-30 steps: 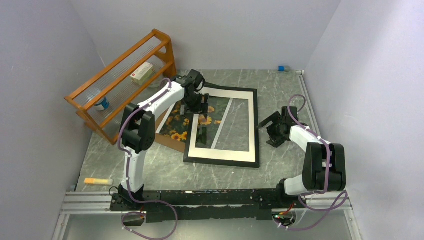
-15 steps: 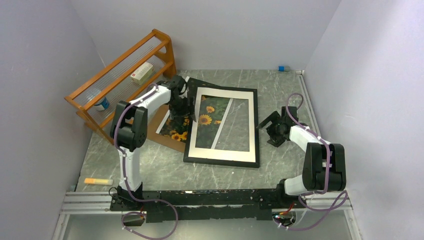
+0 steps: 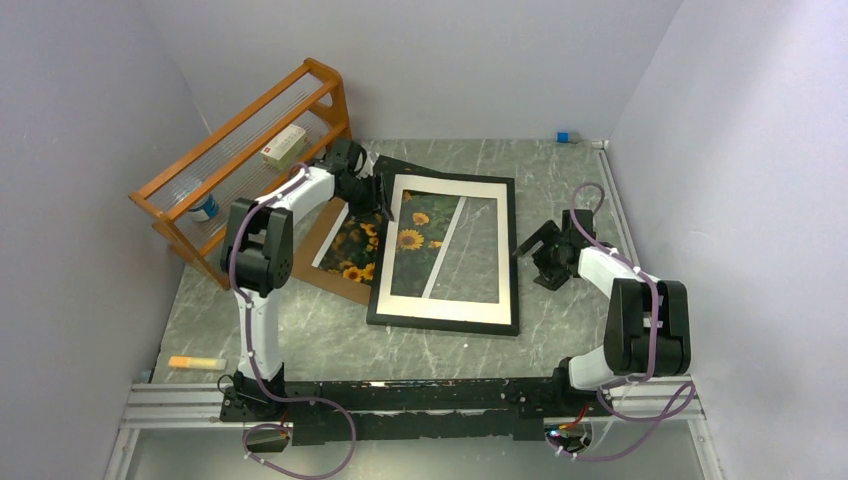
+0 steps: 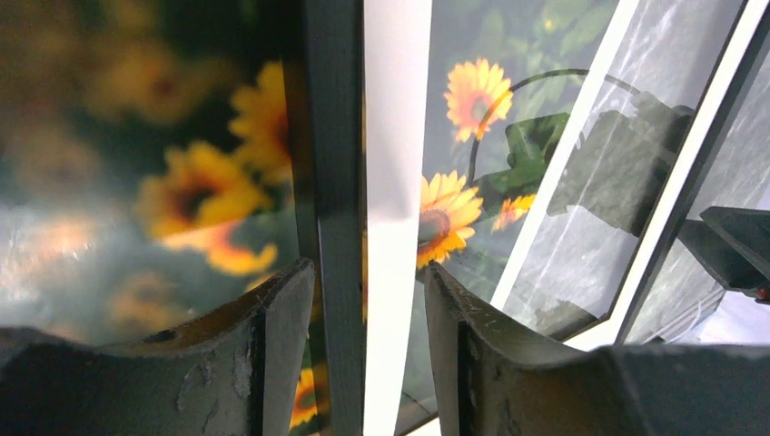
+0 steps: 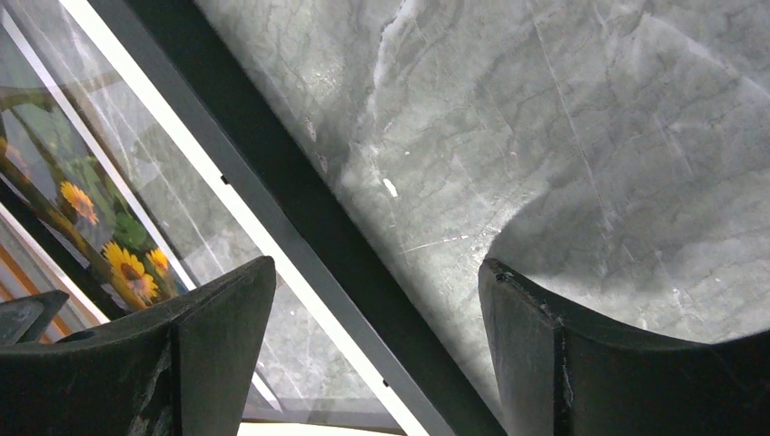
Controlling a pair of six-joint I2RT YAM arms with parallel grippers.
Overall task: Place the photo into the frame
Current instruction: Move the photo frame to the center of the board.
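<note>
- Left claw (image 4: 368, 272) is over the left rail of the one frame (image 4: 331, 182). Its fingers stand part-way apart, with the black rail and the white mat (image 4: 395, 136) showing between them. Whether they pinch anything cannot be told.
- One photo (image 3: 352, 250) lies flat, partly slid under the frame's glass. Sunflowers fill the left part of the opening, and the rest of the print sticks out past the left rail.
- One brown backing board (image 3: 312, 240) lies beneath the exposed part of the print.
- Right claw (image 5: 377, 268), the second of two, is just beside the frame's right rail, spread wide and holding nothing.
- All of these are on the grey marbled surface (image 3: 560, 190).
- One orange rack (image 3: 235, 125) stands at the far left. It holds two things: a white box (image 3: 284, 146) higher up and a blue-and-white container (image 3: 204, 208) lower down.
- One orange tube (image 3: 195, 362) lies well apart, near the left arm's base.
</note>
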